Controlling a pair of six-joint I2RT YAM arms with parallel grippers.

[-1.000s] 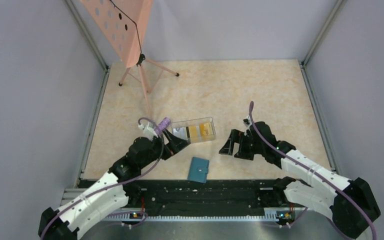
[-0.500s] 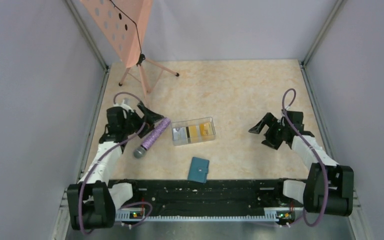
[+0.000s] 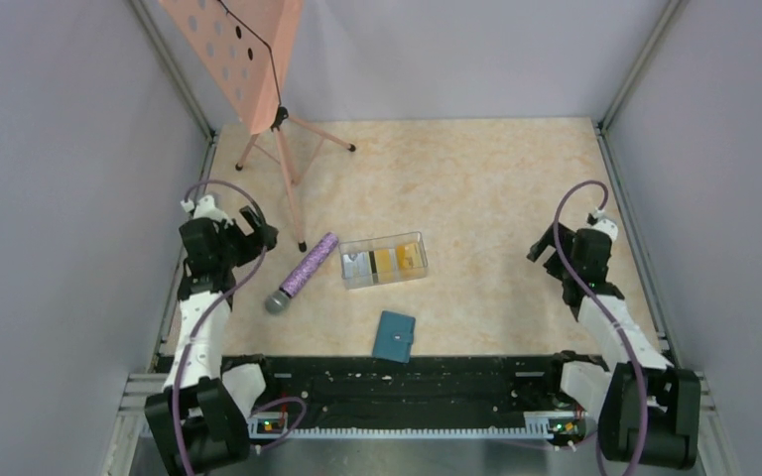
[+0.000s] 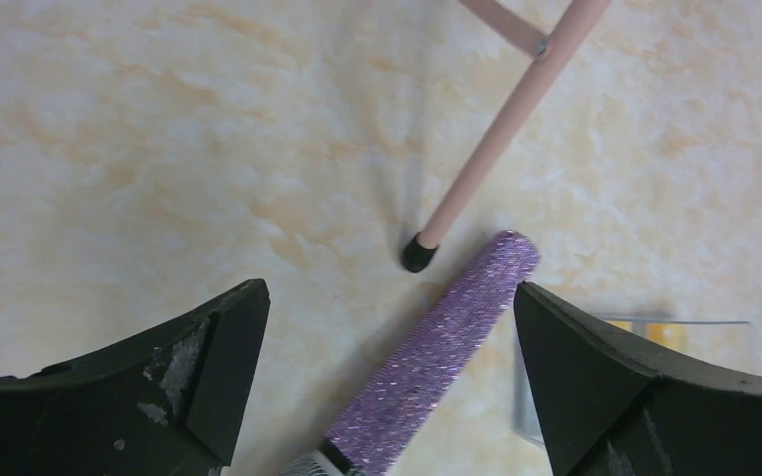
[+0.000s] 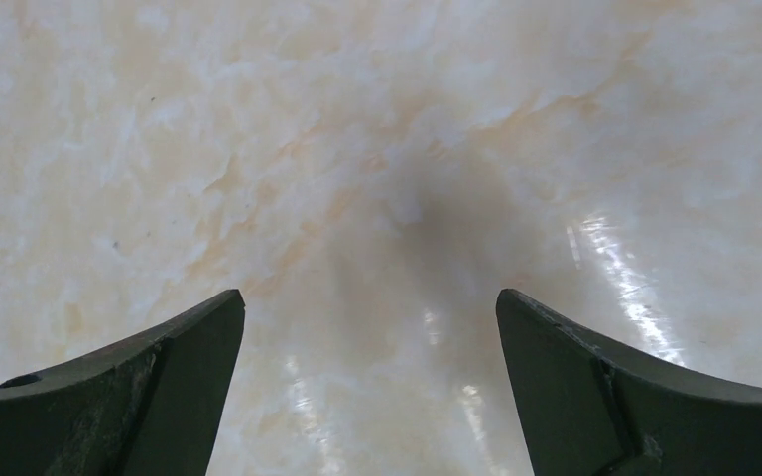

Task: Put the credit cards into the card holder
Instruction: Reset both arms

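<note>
The left fingers and right fingers stood wide apart and empty. The credit cards sat in a clear box between the two pairs, past the microphone ahead of the left fingers. The closed card holder lay near the box. The cards were probably light, stiff and slick, best pinched by an exposed edge. The marbled worktop looked glossy, walled in grey.

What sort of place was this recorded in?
Probably a lab robot cell: plain panel walls enclose a marble-pattern table, a mounting rail runs along its near edge, and unrelated props, a music stand and microphone, are set out.
</note>
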